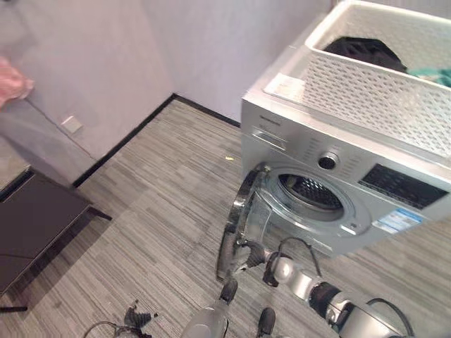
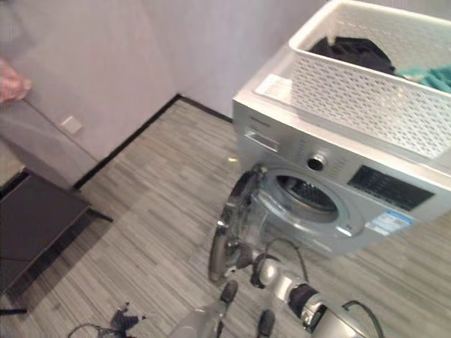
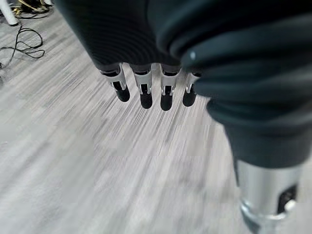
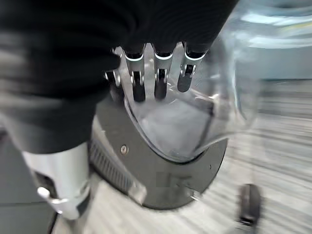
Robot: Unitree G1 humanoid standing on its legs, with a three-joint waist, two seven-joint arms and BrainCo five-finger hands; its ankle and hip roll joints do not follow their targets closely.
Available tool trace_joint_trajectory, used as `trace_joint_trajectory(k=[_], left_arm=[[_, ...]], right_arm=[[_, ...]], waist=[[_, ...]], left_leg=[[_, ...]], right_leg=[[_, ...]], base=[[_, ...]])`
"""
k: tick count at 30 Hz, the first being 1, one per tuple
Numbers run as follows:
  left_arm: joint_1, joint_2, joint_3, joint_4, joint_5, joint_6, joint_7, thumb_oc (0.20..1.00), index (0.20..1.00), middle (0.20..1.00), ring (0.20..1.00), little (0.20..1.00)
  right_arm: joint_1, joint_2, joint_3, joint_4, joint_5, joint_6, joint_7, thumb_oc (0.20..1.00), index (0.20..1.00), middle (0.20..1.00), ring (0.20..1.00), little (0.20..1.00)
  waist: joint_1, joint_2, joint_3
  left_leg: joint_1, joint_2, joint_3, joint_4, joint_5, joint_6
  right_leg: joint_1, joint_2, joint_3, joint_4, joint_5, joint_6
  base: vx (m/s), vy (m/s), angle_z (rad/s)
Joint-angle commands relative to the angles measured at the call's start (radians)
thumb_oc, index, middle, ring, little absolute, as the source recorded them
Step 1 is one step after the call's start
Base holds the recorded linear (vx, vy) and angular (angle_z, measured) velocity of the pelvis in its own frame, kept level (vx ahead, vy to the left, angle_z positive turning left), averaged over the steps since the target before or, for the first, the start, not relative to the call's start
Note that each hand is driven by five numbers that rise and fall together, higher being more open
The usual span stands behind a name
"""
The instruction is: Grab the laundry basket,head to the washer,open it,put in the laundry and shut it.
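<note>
The white perforated laundry basket (image 1: 366, 91) stands on top of the silver washer (image 1: 282, 120), holding a black garment (image 1: 363, 51) and a teal one (image 1: 433, 74). The washer's round door (image 1: 238, 229) is swung wide open toward the left, and the drum opening (image 1: 310, 193) is exposed. My right hand (image 1: 252, 253) is low at the door's bottom edge. Its fingers (image 4: 161, 83) are straight and rest against the door's clear glass bowl (image 4: 180, 122). My left hand (image 3: 145, 90) hangs over the striped grey floor with relaxed fingers and holds nothing.
A dark low table (image 1: 35, 218) stands at the far left, with a pink cloth (image 1: 14, 81) above it by the wall. A wall socket (image 1: 70, 125) sits over the black skirting. Open floor (image 1: 162, 190) lies between the table and the washer.
</note>
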Motion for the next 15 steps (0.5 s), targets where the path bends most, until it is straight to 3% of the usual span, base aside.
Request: trace_joint_trajectory(k=[1,8,10,15], left_arm=[[-0.042,0.104,0.054,-0.123,-0.039,-0.061,0.055,1.0,1.0,1.0,1.0,1.0],[-0.002,0.153,0.152,-0.41,-0.011,-0.061,0.052,1.0,1.0,1.0,1.0,1.0],[-0.007,0.156,0.15,-0.429,-0.015,-0.062,0.041,1.0,1.0,1.0,1.0,1.0],[-0.062,0.169,0.06,-0.426,0.026,-0.038,-0.049,1.0,1.0,1.0,1.0,1.0]], right_arm=[[0.006,0.013,-0.038,-0.047,0.015,-0.037,0.003,1.0,1.0,1.0,1.0,1.0],[0.126,-0.052,-0.16,-0.02,-0.004,-0.018,-0.008,1.0,1.0,1.0,1.0,1.0],[0.139,-0.061,-0.182,0.01,-0.007,-0.013,-0.02,1.0,1.0,1.0,1.0,1.0],[0.213,-0.074,-0.303,0.169,0.009,0.02,-0.063,1.0,1.0,1.0,1.0,1.0]], waist=[[0.011,-0.102,0.01],[-0.009,-0.117,-0.016],[-0.015,-0.117,-0.018],[-0.076,-0.115,-0.022]], left_leg=[[0.079,-0.06,-0.015,-0.008,-0.083,0.038],[0.097,-0.053,-0.001,-0.012,-0.093,0.044],[0.099,-0.052,0.003,-0.013,-0.094,0.046],[0.099,-0.042,0.036,-0.023,-0.098,0.056]], right_leg=[[-0.012,-0.145,0.082,-0.002,0.025,0.117],[-0.005,-0.14,0.101,-0.002,0.029,0.121],[-0.006,-0.138,0.106,-0.002,0.031,0.121],[-0.028,-0.135,0.136,-0.002,0.049,0.128]], base=[[-0.03,0.015,0.14],[-0.01,0.019,-0.02],[-0.02,0.019,-0.07],[-0.04,0.045,-0.16]])
